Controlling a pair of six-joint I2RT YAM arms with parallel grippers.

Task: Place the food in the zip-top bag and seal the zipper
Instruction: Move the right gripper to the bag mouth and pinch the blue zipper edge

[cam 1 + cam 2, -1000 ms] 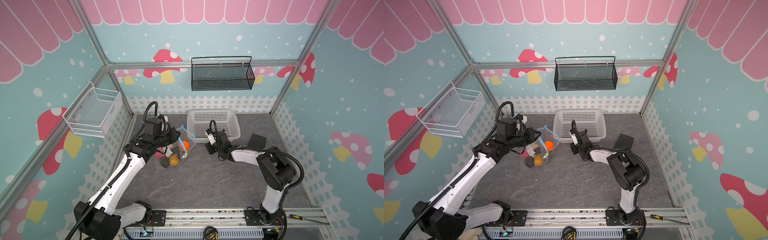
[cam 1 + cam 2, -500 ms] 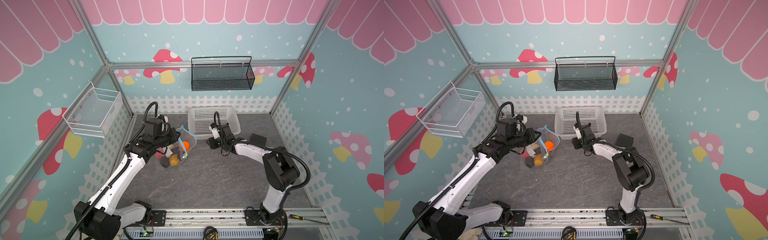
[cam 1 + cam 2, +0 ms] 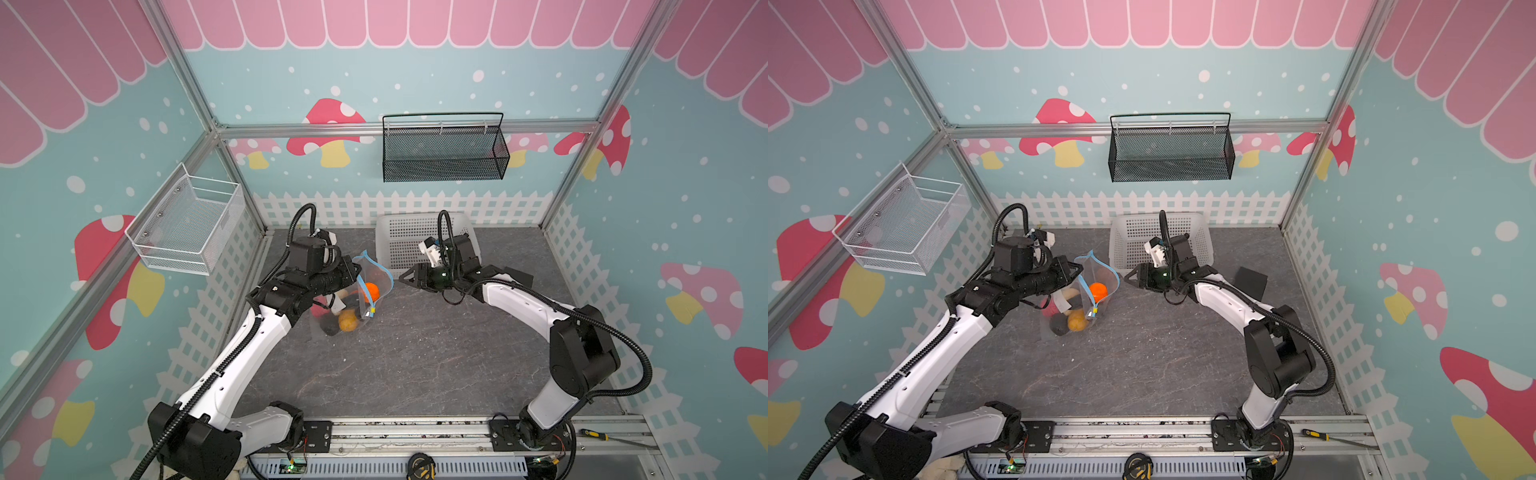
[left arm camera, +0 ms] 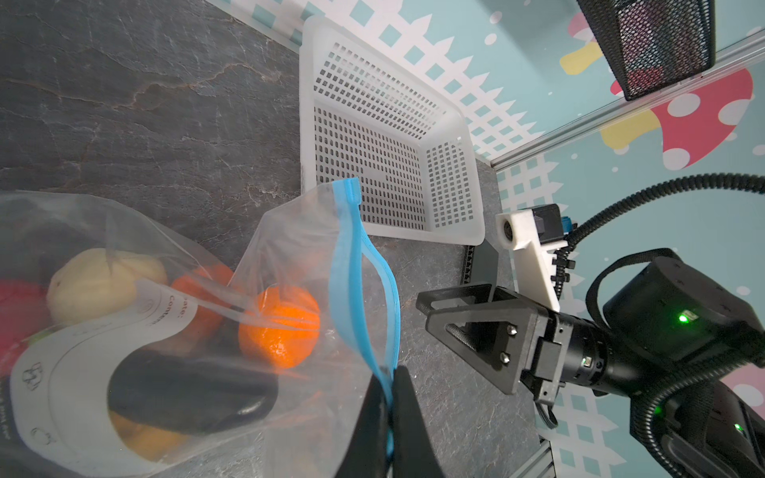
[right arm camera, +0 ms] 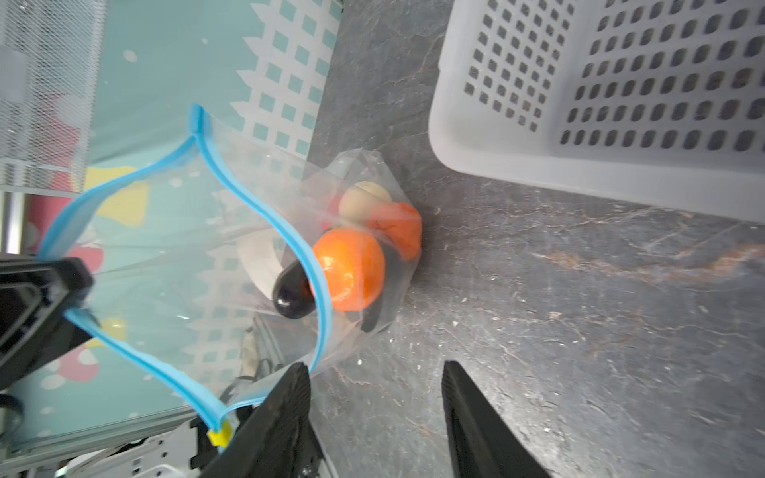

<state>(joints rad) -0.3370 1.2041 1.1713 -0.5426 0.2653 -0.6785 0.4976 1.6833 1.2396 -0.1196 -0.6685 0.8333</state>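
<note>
The clear zip-top bag (image 3: 357,299) (image 3: 1086,297) rests on the dark mat with its mouth held up and gaping. My left gripper (image 4: 389,380) (image 3: 353,270) is shut on the light-blue zipper (image 4: 352,265) (image 5: 265,215) along one lip. A yellow tab (image 5: 218,434) sits at the strip's lower end. The food lies inside the bag: a bright orange piece (image 4: 279,327) (image 5: 350,269), a cream one (image 4: 103,281), a black lump (image 4: 186,389), and a yellow-orange one (image 3: 347,322). My right gripper (image 5: 374,368) (image 3: 405,279) stands open and empty just outside the mouth, one finger close to the bag's lip.
A white perforated basket (image 3: 399,232) (image 4: 306,103) stands behind the right gripper with nothing showing inside. A black box (image 3: 517,276) lies at the right. A black mesh basket (image 3: 442,153) hangs on the back wall and a white wire basket (image 3: 187,224) on the left wall.
My right wrist has risen and shifted back toward the basket while the fingertips swung up to point at the bag, and the jaws have spread wider. The left arm and the bag have not moved.
</note>
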